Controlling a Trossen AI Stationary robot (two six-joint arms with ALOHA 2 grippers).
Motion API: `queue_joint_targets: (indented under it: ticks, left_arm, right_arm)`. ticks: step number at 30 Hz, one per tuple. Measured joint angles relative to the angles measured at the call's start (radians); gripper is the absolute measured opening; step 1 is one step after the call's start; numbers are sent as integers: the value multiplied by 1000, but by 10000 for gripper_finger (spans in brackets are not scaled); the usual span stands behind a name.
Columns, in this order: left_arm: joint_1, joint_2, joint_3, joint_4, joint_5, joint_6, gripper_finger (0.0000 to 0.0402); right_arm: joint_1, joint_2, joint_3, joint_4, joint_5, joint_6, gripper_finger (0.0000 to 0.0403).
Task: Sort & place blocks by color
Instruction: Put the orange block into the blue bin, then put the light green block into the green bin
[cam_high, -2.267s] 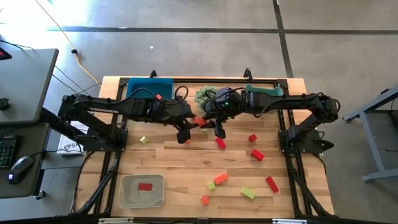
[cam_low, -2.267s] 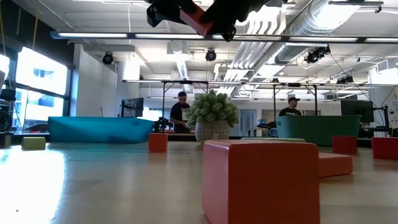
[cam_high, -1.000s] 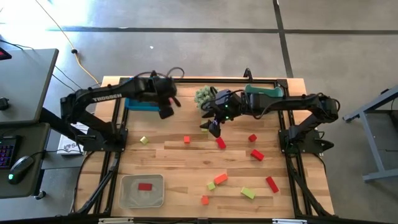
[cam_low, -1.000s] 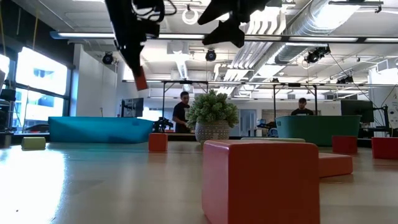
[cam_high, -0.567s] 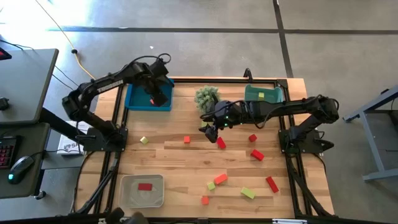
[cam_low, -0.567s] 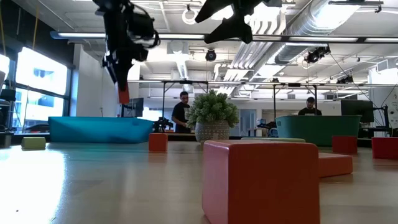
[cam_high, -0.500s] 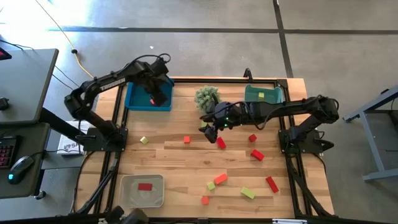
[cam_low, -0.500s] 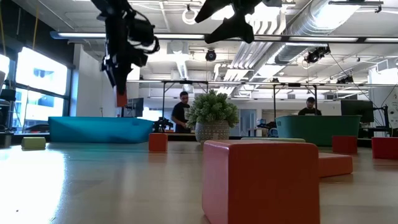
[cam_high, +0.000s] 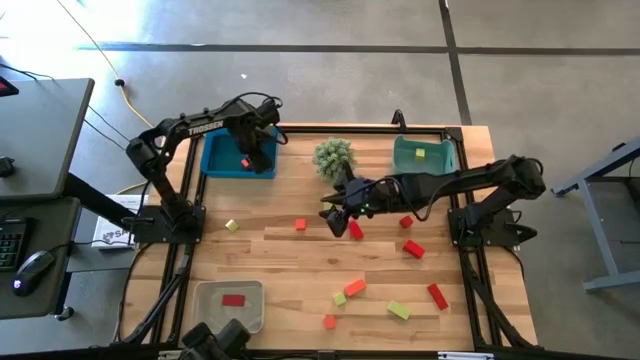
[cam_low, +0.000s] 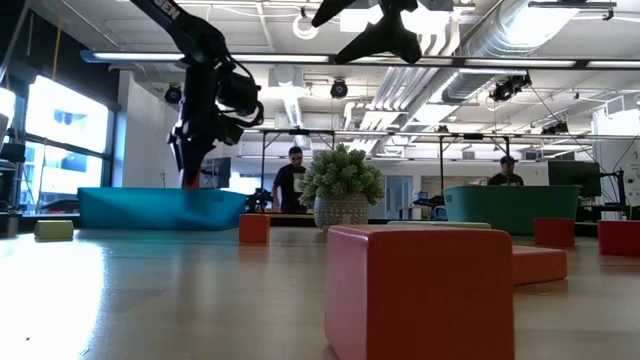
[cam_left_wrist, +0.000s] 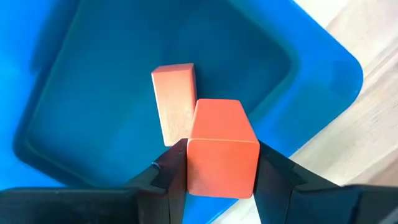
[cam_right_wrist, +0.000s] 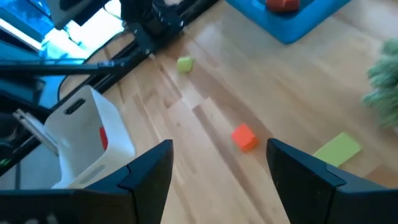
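Left hand (cam_left_wrist: 214, 168): over the blue bin, fingers (cam_left_wrist: 168, 177) pressed on both sides of an orange-red block (cam_left_wrist: 222, 149); seen from above at (cam_high: 250, 160).
Held block: between the fingertips, hanging above the bin's floor.
Below left hand: blue bin (cam_left_wrist: 74, 93), with a second orange-red block (cam_left_wrist: 173, 102) lying on its floor just past the held one.
Blue bin on desk: at the far left corner (cam_high: 215, 160); its long blue wall in the level view (cam_low: 150, 208).
Right hand (cam_right_wrist: 217, 168): spread wide, holding nothing, above the middle of the desk (cam_high: 270, 255); seen from above at (cam_high: 335, 218).
Ahead of right hand: small orange-red cube (cam_right_wrist: 244, 137) and yellow-green bar (cam_right_wrist: 339, 149) on the wood; yellow-green cube (cam_right_wrist: 185, 63) farther off.
Beside right hand: red block (cam_high: 354, 230) just next to it; potted plant (cam_high: 333, 157) close behind.
Beyond right hand: teal bin (cam_high: 425, 155) holding a yellow-green block (cam_high: 419, 154).
Loose blocks: red ones (cam_high: 414, 248) and (cam_high: 437, 296), yellow-green bar (cam_high: 398, 311), orange-red cube (cam_high: 329, 322) toward the near edge.
Clear tray (cam_high: 205, 310): near left edge, red block (cam_high: 233, 299) inside.
Room behind: two people (cam_low: 292, 180) standing.
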Motion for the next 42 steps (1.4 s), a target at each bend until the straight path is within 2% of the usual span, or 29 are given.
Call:
queue_joint_targets:
  ticks: [6,18,25,34,42]
  left_arm:
    - [1,0,0,19,-5,7,134]
    - [0,0,0,20,-13,7,211]
    - [-15,-14,0,20,-10,7,211]
    - [-73,-84,0,28,-10,4,212]
    - [-169,-180,0,26,39,-101,213]
  right_arm:
    - [47,35,-1,0,-27,8,245]
    - [142,141,-1,28,-74,81,245]
    - [212,149,-1,-32,-112,218,245]
    - [338,149,-1,-200,-132,451,245]
    - [452,149,0,-338,-147,614,245]
